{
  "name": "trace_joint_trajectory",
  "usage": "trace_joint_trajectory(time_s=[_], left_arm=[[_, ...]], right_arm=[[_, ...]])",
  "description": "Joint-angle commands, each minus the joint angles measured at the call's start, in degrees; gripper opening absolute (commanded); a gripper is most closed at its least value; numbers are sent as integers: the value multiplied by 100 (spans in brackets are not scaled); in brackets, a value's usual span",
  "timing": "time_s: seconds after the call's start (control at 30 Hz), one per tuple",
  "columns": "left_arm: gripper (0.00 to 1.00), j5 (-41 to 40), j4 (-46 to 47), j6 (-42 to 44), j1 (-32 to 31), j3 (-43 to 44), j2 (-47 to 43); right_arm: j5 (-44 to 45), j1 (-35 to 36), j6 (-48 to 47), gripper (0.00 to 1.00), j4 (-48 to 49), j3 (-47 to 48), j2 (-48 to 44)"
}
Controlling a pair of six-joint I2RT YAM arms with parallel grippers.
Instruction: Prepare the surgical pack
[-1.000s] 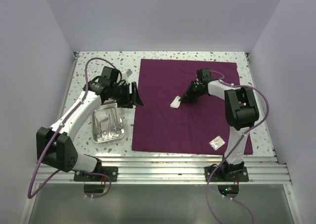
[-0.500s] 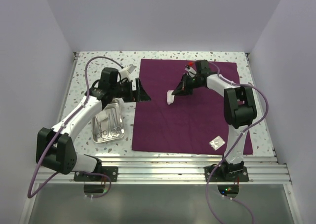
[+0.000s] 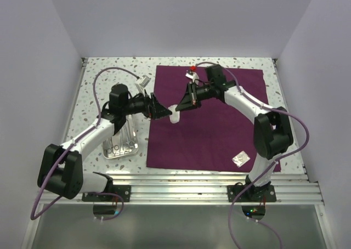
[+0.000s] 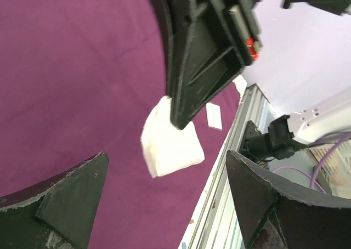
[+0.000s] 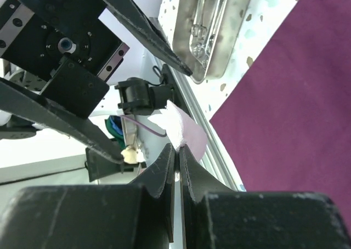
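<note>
1. Where the speckled table [image 3: 247, 62] shows left of the cloth, 1 steel tray [image 3: 135, 143] sits flat, holding silver instruments [image 3: 118, 136] too bunched to count.
2. The left gripper [image 3: 163, 111] has its jaws spread wide and holds nothing. It points at the gauze from just beside it.
3. 1 white gauze square [image 3: 174, 116] hangs in the air over the cloth's left edge, between the 2 grippers. It looks light, soft and limp, so it will likely fold or swing. The free lower corner, below the right fingertips, seems the best place to pinch.
4. The right gripper [image 3: 179, 109] is pinched closed on the gauze's upper edge.
5. 1 maroon cloth [image 3: 219, 128] lies spread flat on the table.
6. 1 more white square [image 3: 240, 158] lies near the cloth's near right corner.
</note>
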Motion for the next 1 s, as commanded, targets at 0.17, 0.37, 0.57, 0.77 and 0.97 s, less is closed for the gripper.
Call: trace_joint_trajectory(time_s=[0.17, 0.37, 0.57, 0.77, 0.97], left_arm=[[90, 579, 1194, -156, -140, -260, 4], [87, 755, 1440, -305, -237, -287, 48], [85, 720, 1563, -498, -264, -340, 153], [82, 641, 1449, -498, -272, -313, 215], [53, 702, 1405, -639, -281, -191, 390]], right_arm=[[-404, 37, 477, 0, 414, -132, -394], [-422, 46, 582, 0, 510, -115, -447], [-457, 82, 635, 0, 528, -88, -500], [-466, 90, 644, 0, 519, -71, -596], [-483, 134, 653, 0, 511, -71, -605]])
